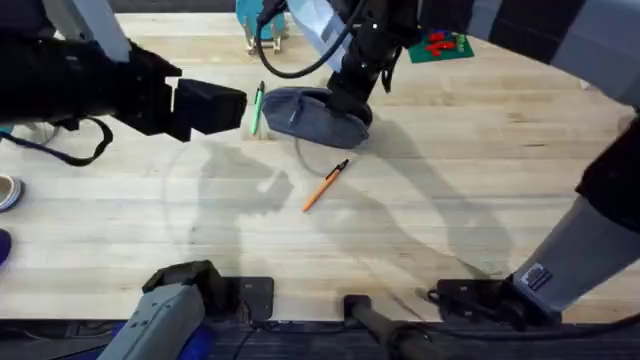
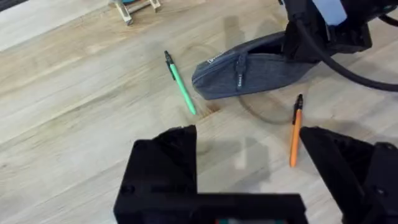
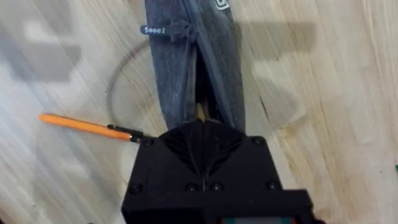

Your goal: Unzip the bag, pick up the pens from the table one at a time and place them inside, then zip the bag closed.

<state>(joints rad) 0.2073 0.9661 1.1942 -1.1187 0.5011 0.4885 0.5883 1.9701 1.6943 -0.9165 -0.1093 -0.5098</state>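
The blue-grey bag (image 1: pixel 312 118) lies at the far middle of the table (image 1: pixel 450 170). My right gripper (image 1: pixel 347 100) is shut at its right end, and in the right wrist view the fingers (image 3: pixel 200 134) are in a dark slit that runs along the bag (image 3: pixel 186 68) toward the zip pull (image 3: pixel 177 31). The green pen (image 1: pixel 257 108) lies just left of the bag. The orange pen (image 1: pixel 325 185) lies nearer, in front of the bag. My left gripper (image 1: pixel 235 106) hangs open above the table left of the green pen (image 2: pixel 181 86), holding nothing.
A small wooden and blue stand (image 1: pixel 262 35) is at the far edge behind the bag. A green and red object (image 1: pixel 440 46) lies at the far right. A white item (image 1: pixel 6 190) sits at the left edge. The near half of the table is bare wood.
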